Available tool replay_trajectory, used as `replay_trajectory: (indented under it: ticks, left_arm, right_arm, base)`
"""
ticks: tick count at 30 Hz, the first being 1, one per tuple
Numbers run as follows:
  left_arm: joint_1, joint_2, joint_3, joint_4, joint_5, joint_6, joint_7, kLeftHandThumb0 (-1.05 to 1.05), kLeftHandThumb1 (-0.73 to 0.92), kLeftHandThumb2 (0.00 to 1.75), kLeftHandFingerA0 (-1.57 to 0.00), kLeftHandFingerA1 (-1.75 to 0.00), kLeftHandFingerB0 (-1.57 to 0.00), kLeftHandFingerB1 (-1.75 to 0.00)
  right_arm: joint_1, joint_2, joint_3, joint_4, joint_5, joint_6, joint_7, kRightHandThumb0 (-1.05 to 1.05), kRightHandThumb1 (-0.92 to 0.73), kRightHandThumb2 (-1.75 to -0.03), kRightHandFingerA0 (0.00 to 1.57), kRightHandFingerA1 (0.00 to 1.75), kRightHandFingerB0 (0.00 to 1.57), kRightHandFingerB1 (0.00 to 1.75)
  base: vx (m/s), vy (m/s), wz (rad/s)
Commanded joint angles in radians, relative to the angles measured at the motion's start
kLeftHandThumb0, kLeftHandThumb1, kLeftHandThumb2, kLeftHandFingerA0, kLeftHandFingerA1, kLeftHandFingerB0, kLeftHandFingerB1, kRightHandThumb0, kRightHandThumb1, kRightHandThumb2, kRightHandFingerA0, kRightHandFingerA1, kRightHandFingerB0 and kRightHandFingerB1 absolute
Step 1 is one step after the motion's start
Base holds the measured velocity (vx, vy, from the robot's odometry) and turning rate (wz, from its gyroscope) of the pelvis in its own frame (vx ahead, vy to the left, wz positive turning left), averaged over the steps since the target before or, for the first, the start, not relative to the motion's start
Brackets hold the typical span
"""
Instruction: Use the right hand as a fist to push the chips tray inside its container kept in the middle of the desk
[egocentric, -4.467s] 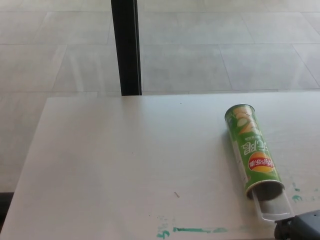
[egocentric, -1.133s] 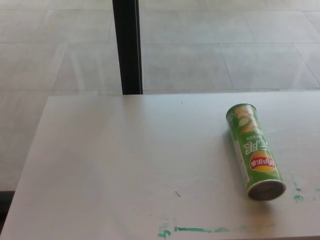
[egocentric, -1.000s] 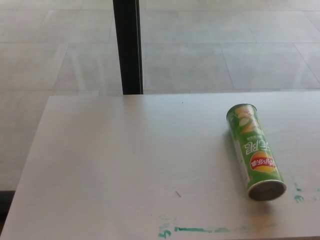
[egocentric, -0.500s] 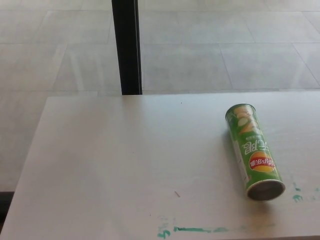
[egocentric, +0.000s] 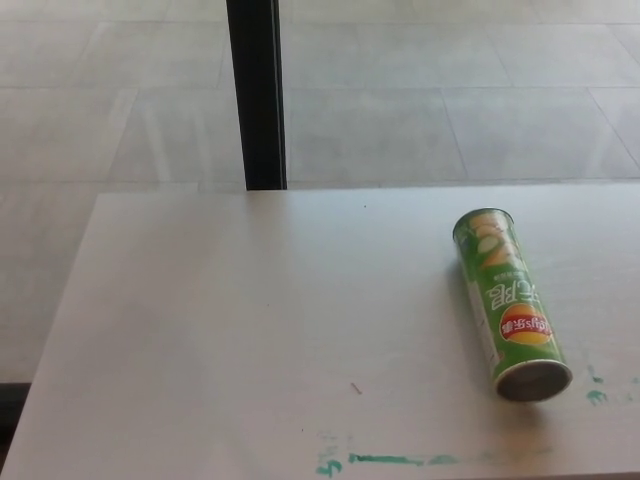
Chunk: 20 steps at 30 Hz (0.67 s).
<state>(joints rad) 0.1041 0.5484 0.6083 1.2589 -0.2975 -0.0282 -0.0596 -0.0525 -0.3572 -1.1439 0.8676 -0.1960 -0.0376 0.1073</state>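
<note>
A green chips can lies on its side on the right part of the white desk, its open mouth facing the near edge. The clear tray sits inside the can and no part of it sticks out of the mouth. Neither of my hands shows in the head view.
Green paint marks streak the desk near its front edge, with smaller dabs right of the can. A black post stands behind the desk on a pale tiled floor. The desk's left edge runs at picture left.
Since 4.5 s ago the clear tray has gone from sticking out of the can's mouth to inside it, and my right hand has left the lower right corner. Over the last second nothing moved in the head view.
</note>
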Motion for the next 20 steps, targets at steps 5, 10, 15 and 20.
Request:
replay_trajectory:
  ticks: [5,10,15,20]
  left_arm:
    - [0.000,0.016,0.021,0.009,-0.030,0.018,-0.005,-0.71,0.92,0.71,-0.50,-0.62,-0.42,-0.50]
    - [-0.015,0.024,0.019,0.016,-0.028,0.035,0.008,-0.72,0.92,0.68,-0.53,-0.59,-0.44,-0.48]
    - [-0.017,0.018,0.027,0.009,-0.028,0.007,-0.014,-0.71,0.92,0.71,-0.49,-0.60,-0.39,-0.51]
    - [-0.016,0.025,0.008,0.006,-0.008,0.013,-0.004,-0.72,0.92,0.71,-0.53,-0.59,-0.48,-0.52]
  right_arm:
    - [-0.059,0.027,-0.049,0.171,0.218,-0.078,-0.312,-0.67,-0.83,-0.66,0.54,1.28,0.30,0.79]
    - [-0.084,0.050,-0.043,0.171,0.278,-0.155,-0.282,-0.71,-0.66,-1.11,0.71,1.16,0.38,0.81]
    - [-0.071,0.049,0.027,0.201,0.258,-0.239,-0.326,-0.66,-0.80,-0.69,0.60,1.51,0.41,0.93]
    - [-0.074,0.020,0.069,0.258,0.307,-0.233,-0.302,-0.68,-0.78,-0.67,0.67,1.43,0.45,0.90]
  base:
    - [0.00,0.000,0.00]
    - [0.00,0.000,0.00]
    - [0.00,0.000,0.00]
    - [0.00,0.000,0.00]
